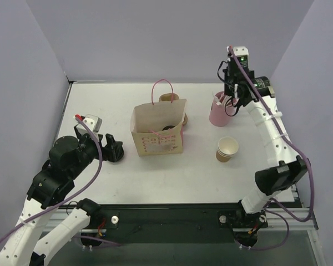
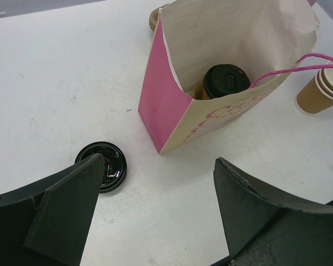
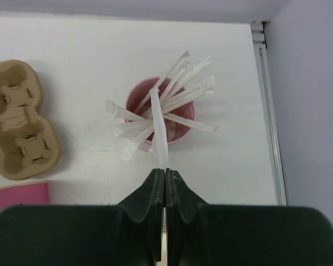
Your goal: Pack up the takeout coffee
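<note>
A nested stack of kraft-brown cups stands upright on the white worktop, right of the bag and apart from it. The top cup's white inside and rolled rim face up, and the left wrist view shows several rims one above another. A lidded cup stands inside the open bag; little more than its black lid shows. The bag is buff with pink sides and pink cord handles.

The left jaws are spread wide and hold nothing. They hang over the worktop just left of the bag. A loose lid, black and glossy, lies flat by the left finger; whether they touch cannot be told.

The right jaws are pressed together on one white stick, pinching its upper end. The stick runs down towards the pink cup, which holds a spray of like sticks. Whether its lower end is clear of the cup cannot be told. A two-hole pulp tray lies left of the pink cup.
</note>
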You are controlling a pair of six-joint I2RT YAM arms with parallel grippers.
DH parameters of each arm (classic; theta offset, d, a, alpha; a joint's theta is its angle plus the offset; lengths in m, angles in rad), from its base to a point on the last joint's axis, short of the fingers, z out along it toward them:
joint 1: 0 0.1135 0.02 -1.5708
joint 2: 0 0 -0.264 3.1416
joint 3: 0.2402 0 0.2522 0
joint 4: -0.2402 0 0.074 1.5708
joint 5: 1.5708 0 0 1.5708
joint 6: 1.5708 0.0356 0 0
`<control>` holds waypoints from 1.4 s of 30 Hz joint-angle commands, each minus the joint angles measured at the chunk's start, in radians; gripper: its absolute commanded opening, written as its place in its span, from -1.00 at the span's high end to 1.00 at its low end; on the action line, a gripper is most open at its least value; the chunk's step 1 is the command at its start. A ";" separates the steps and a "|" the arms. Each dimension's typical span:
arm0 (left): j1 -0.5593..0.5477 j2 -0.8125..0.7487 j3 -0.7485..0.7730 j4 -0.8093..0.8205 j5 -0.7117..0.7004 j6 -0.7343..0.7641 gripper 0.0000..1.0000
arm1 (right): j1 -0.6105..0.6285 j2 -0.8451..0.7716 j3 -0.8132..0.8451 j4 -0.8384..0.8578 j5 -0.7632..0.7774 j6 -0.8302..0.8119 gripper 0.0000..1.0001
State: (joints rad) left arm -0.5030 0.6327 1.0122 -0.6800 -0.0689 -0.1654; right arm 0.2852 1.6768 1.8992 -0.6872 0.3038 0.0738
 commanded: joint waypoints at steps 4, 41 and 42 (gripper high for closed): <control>-0.002 -0.007 0.014 0.073 -0.014 0.018 -0.79 | 0.126 -0.221 0.136 -0.034 -0.028 -0.057 1.00; -0.002 0.005 0.051 0.096 0.017 0.030 -0.79 | 0.499 -0.170 0.028 0.055 -0.448 -0.036 0.20; -0.002 0.004 0.054 0.097 0.018 0.030 -0.79 | 0.499 -0.180 0.023 0.054 -0.425 -0.023 0.13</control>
State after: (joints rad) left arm -0.5030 0.6426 1.0126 -0.6235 -0.0692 -0.1482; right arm 0.8005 1.5372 1.8874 -0.6704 -0.1406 -0.0086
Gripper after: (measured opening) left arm 0.896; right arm 0.361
